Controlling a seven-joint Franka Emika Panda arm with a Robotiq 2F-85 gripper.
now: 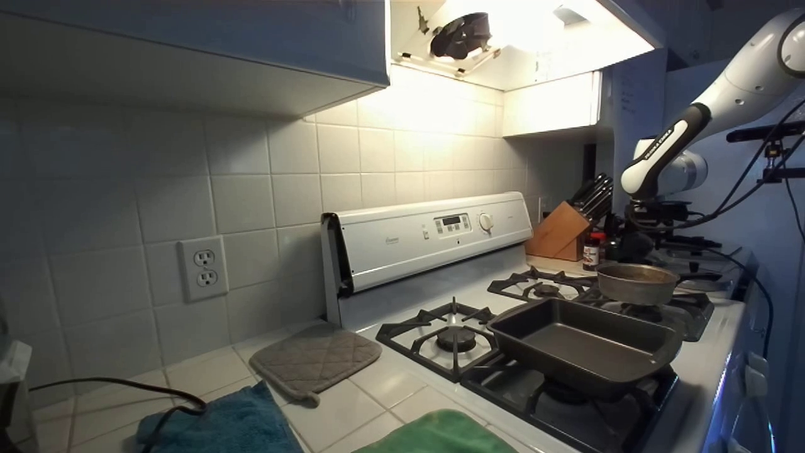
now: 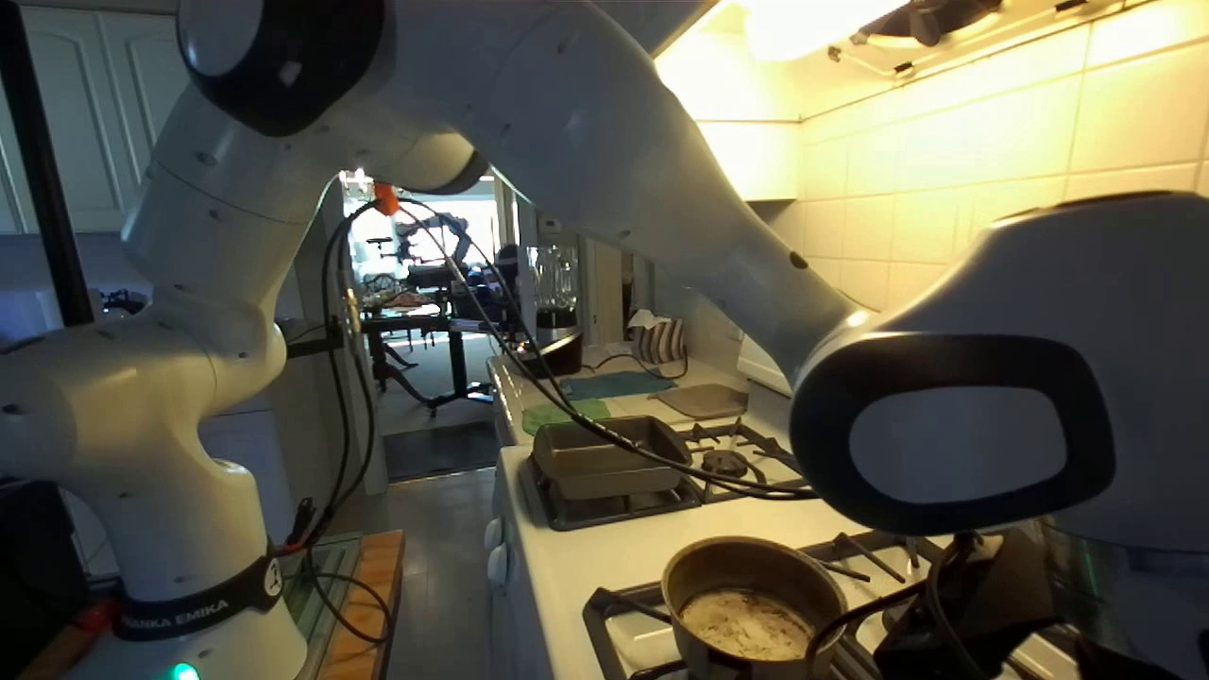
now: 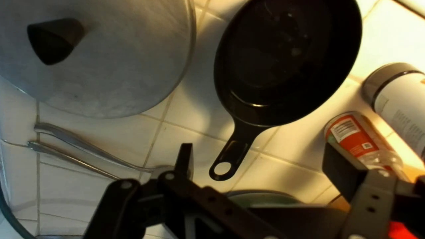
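Between lid (image 3: 126, 69) and red-labelled container (image 3: 354, 136), a skillet (image 3: 282, 63) lies near the spread fingers (image 3: 343, 171).

- Between the spread jaws of the hand (image 3: 260, 159), the wrist view shows the handle (image 3: 240, 142) of a black pan (image 3: 285, 63), tiled tabletop (image 3: 292, 147) on either side.
- A strip of tabletop separates the pan from a metal lid (image 3: 132, 66), whose black knob (image 3: 56, 38) juts up.
- On the pan's other side, a red-labelled jar (image 3: 353, 134) and a white container (image 3: 405, 103) narrow the passage.
- In an exterior view, a knife block (image 1: 556, 233) rises near the hand.
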